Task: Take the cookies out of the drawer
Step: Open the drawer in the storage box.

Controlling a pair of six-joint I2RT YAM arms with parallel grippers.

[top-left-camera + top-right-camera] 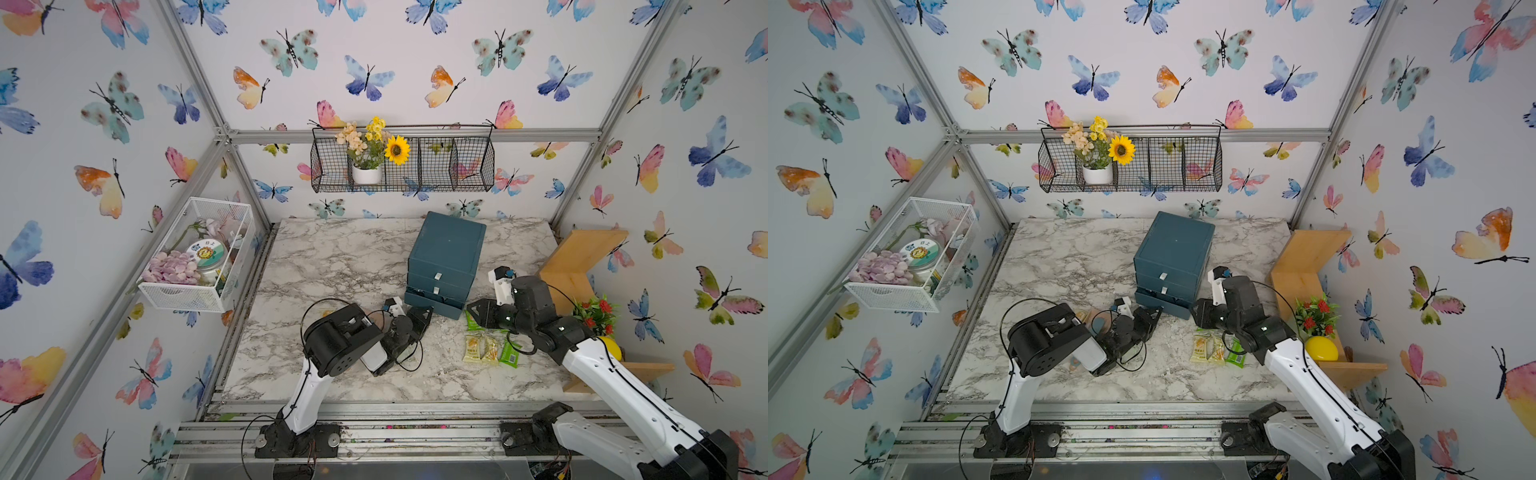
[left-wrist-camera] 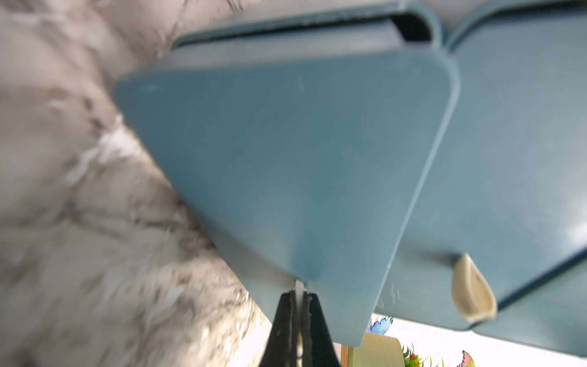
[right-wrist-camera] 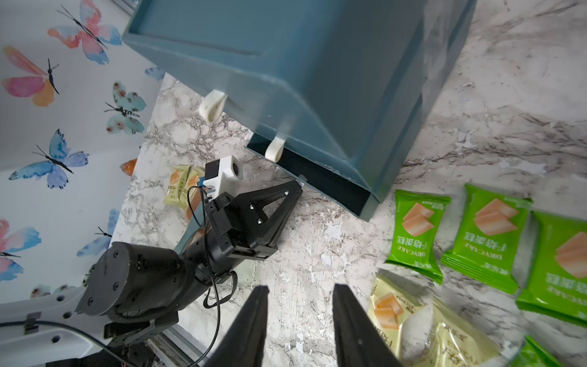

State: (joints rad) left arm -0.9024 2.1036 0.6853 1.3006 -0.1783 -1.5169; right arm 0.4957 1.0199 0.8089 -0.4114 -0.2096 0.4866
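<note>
- Left side: the left gripper (image 2: 298, 294) has its black fingers (image 2: 282, 327) pressed together on a thin white pull tab (image 2: 299, 286). Only the tab's thickness parts them.
- The tab sits on the front of the dark teal bottom drawer (image 2: 286, 159). The grip is on the tab alone, and the drawer front is just beyond the fingertips.
- The bottom drawer stands a little way out of the dark teal plastic three-drawer cabinet (image 1: 446, 245), near the centre of both top views. The strip of interior that shows is dark, so I cannot tell what is in it.
- Right side: the right gripper (image 3: 300, 287) has its black fingers (image 3: 349, 317) a moderate gap apart with nothing between them. Bare grey-veined marble tabletop (image 1: 332, 257) shows through the gap. The tips do not touch it.
- The cookies (image 3: 416, 235) are flat plastic-wrapped packets in bright green and pale yellow, lying loose on the marble outside the drawer.
- The nearest pale yellow one lies just beside a right finger, and the green ones lie to the right of the drawer's corner.
- In both top views this cluster (image 1: 492, 351) sits lower right of centre, partly under the right arm.
- More pale yellow packets (image 3: 181, 187) lie on the marble by the left arm's wrist, well apart from its fingertips.
</note>
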